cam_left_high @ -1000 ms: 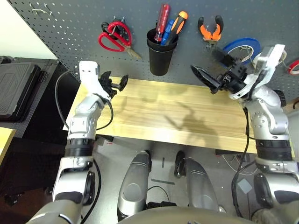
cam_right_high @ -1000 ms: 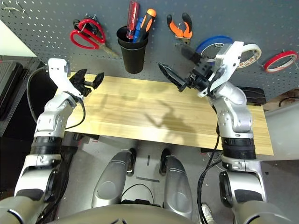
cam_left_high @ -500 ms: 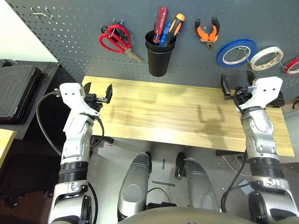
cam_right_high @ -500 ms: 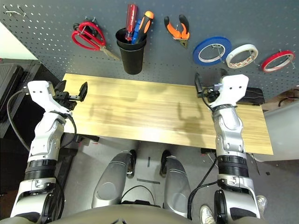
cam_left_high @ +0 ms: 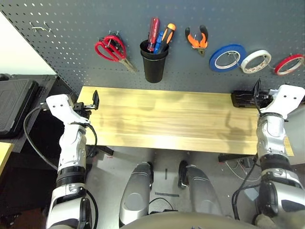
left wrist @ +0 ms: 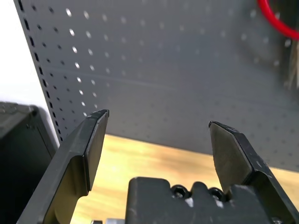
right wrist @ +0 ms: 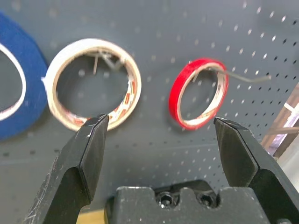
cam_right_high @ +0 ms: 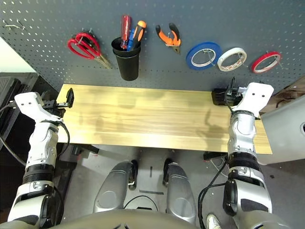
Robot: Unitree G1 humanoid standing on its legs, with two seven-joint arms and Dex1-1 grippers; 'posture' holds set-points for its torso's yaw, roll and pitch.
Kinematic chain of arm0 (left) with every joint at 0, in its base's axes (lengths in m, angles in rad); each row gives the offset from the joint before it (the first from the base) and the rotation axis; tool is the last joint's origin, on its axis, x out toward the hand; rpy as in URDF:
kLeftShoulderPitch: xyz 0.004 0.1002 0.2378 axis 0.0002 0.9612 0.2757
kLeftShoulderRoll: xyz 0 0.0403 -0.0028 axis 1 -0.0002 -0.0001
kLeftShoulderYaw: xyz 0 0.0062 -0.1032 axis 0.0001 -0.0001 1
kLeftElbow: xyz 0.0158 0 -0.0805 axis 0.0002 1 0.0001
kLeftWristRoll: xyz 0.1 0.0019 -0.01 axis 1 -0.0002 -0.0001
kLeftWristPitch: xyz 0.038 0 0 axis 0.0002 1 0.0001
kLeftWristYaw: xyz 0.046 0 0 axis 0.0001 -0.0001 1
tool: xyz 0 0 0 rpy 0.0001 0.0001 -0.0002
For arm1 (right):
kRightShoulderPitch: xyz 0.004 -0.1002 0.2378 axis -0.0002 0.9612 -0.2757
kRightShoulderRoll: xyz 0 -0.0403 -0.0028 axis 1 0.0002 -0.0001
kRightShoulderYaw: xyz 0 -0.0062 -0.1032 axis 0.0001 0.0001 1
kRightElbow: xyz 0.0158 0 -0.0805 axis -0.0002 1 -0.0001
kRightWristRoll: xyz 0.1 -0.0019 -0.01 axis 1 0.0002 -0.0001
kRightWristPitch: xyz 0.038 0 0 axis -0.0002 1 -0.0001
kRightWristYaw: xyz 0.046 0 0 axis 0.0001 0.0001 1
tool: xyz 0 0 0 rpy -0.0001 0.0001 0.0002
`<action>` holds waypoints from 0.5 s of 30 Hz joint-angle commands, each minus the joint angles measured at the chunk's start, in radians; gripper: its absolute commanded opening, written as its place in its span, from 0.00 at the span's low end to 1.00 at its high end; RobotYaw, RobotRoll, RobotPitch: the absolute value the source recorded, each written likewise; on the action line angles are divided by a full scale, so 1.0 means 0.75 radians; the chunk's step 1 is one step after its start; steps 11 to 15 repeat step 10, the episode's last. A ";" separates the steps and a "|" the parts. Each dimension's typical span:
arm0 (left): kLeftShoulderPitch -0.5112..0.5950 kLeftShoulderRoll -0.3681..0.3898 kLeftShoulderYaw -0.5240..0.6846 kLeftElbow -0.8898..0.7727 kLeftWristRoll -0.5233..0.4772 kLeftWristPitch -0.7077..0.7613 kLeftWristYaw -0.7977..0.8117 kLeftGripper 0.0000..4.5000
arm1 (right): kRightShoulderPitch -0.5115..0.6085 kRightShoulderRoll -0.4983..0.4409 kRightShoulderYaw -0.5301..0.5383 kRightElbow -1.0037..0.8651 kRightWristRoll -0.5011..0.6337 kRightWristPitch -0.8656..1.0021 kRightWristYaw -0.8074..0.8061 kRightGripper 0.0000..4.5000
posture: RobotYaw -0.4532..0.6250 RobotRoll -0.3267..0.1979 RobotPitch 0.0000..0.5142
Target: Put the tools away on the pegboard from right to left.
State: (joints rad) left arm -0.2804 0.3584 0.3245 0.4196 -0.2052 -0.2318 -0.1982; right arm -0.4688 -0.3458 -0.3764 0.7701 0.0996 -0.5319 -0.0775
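Grey pegboard, red tape ring beyond the right gripper's open jaws

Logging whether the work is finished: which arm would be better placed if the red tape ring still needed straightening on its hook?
The right, I'd judge: its open, empty gripper is beside the red tape ring; the left gripper is near the scissors' end.

The pegboard is dotted dark grey, the pliers orange and black.
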 commanded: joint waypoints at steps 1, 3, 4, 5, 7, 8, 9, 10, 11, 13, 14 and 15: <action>0.003 0.009 0.007 0.050 0.011 -0.026 -0.001 0.99 | -0.007 -0.018 -0.019 0.076 0.008 -0.045 -0.025 1.00 | 0.62 0.62 0.23; -0.001 0.012 0.005 0.065 0.010 -0.034 -0.004 0.99 | -0.011 -0.022 -0.018 0.099 0.005 -0.060 -0.036 1.00 | 0.62 0.62 0.23; -0.004 0.013 0.004 0.074 0.011 -0.038 -0.005 0.99 | -0.010 -0.025 -0.017 0.112 0.002 -0.069 -0.041 1.00 | 0.62 0.62 0.23; -0.005 0.014 0.003 0.080 0.011 -0.042 -0.007 0.99 | -0.008 -0.026 -0.016 0.120 0.001 -0.076 -0.045 1.00 | 0.62 0.62 0.23; -0.009 0.015 0.001 0.089 0.011 -0.047 -0.011 0.99 | -0.006 -0.027 -0.013 0.132 0.000 -0.086 -0.051 1.00 | 0.62 0.62 0.23; -0.010 0.016 0.001 0.092 0.010 -0.048 -0.012 0.99 | -0.006 -0.027 -0.012 0.135 -0.001 -0.088 -0.054 1.00 | 0.62 0.62 0.23; -0.013 0.017 -0.001 0.097 0.011 -0.049 -0.014 0.99 | -0.005 -0.028 -0.009 0.138 -0.002 -0.092 -0.057 1.00 | 0.62 0.62 0.23; -0.015 0.018 -0.002 0.099 0.010 -0.048 -0.016 0.99 | -0.003 -0.028 -0.004 0.138 -0.007 -0.093 -0.060 1.00 | 0.62 0.62 0.24; -0.015 0.018 -0.002 0.099 0.010 -0.048 -0.016 0.99 | -0.003 -0.028 -0.004 0.138 -0.007 -0.093 -0.060 1.00 | 0.62 0.62 0.24; -0.015 0.018 -0.002 0.099 0.010 -0.048 -0.016 0.99 | -0.003 -0.028 -0.004 0.138 -0.007 -0.093 -0.060 1.00 | 0.62 0.62 0.24; -0.015 0.018 -0.002 0.099 0.010 -0.048 -0.016 0.99 | -0.003 -0.028 -0.004 0.138 -0.007 -0.093 -0.060 1.00 | 0.62 0.62 0.24; -0.015 0.018 -0.002 0.099 0.010 -0.048 -0.016 0.99 | -0.003 -0.028 -0.004 0.138 -0.007 -0.093 -0.060 1.00 | 0.62 0.62 0.24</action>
